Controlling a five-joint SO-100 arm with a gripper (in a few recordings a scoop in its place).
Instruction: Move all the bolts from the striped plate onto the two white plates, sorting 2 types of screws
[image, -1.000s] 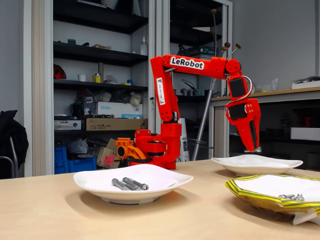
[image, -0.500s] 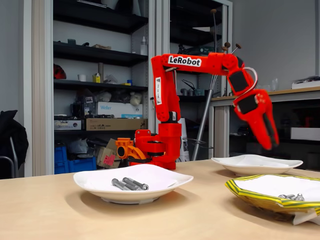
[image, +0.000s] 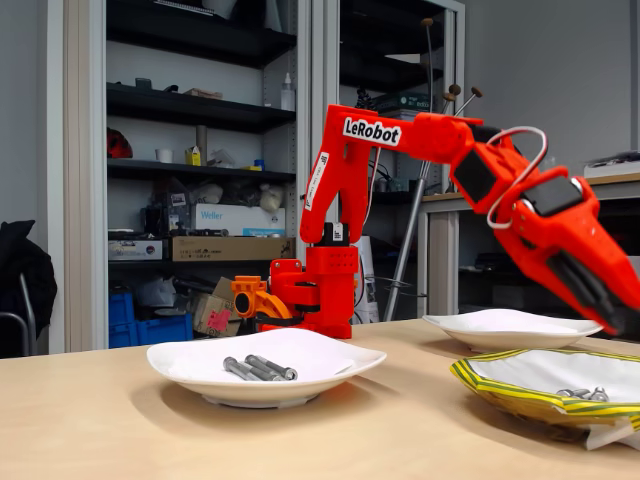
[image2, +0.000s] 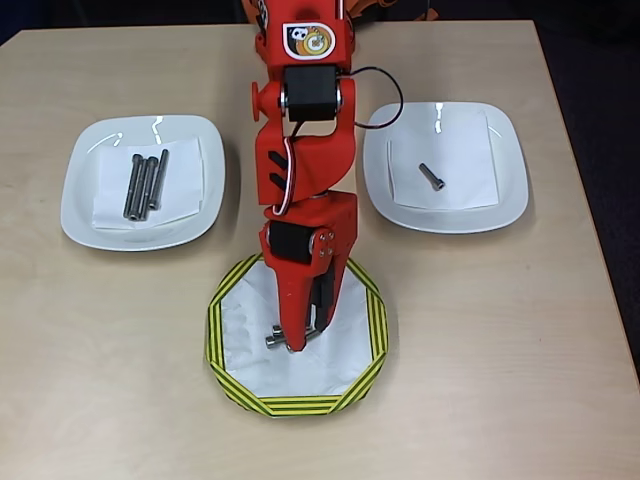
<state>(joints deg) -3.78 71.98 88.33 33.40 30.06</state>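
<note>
Fixed view: arm stretched forward and sloping down, tool (image: 625, 318) low over the striped plate (image: 520, 390), where short bolts (image: 583, 394) lie. We should settle squarely over one bolt before closing.

Overhead view: tool (image2: 292, 343) slants down toward the bolts (image2: 277, 337); jaw state we cannot tell. Three long bolts (image2: 145, 183) sit on the left plate (image2: 85, 225), one short bolt (image2: 431, 176) on the right plate (image2: 505, 205).

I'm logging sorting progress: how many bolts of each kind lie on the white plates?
Long grey metal bolts, on the overhead view's left plain white round plate: 3
Short grey metal bolt, on the right plain white round plate: 1
Total: 4
</note>
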